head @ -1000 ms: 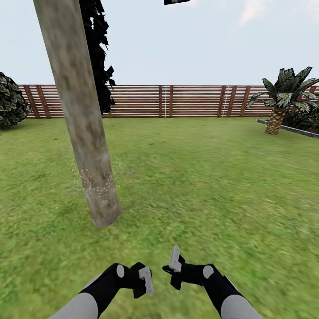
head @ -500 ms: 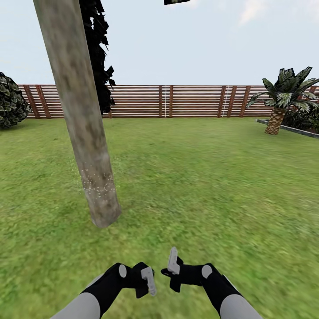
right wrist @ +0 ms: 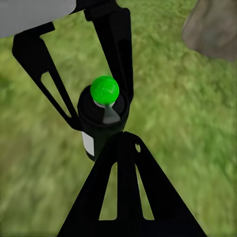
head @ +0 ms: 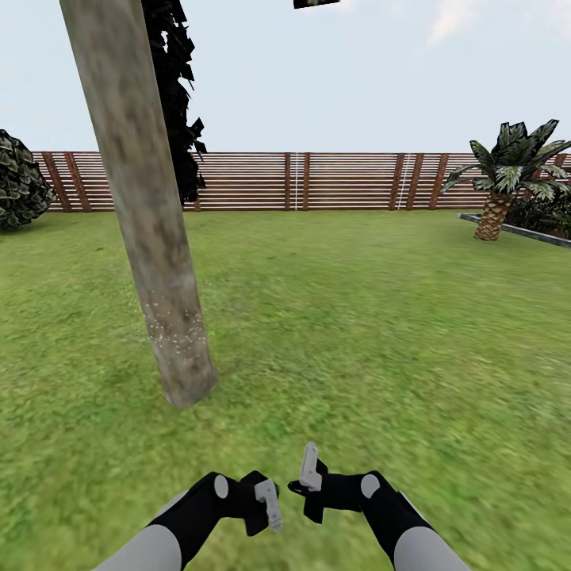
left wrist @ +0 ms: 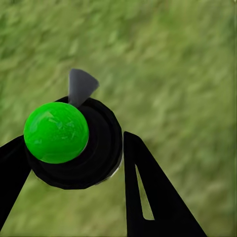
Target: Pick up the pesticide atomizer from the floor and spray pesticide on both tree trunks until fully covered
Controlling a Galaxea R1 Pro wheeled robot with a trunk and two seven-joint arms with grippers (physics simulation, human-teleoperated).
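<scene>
Left wrist view: left hand [left wrist: 74,163] grips upright atomizer [left wrist: 74,143].

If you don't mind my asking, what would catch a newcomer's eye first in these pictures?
Probably the thick, mottled tree trunk leaning across the left of the head view, with white specks near its base. Then the bright green ball top of the black pesticide atomizer, seen between the left gripper jaws over grass. A small palm stands far right by the brown fence.
</scene>
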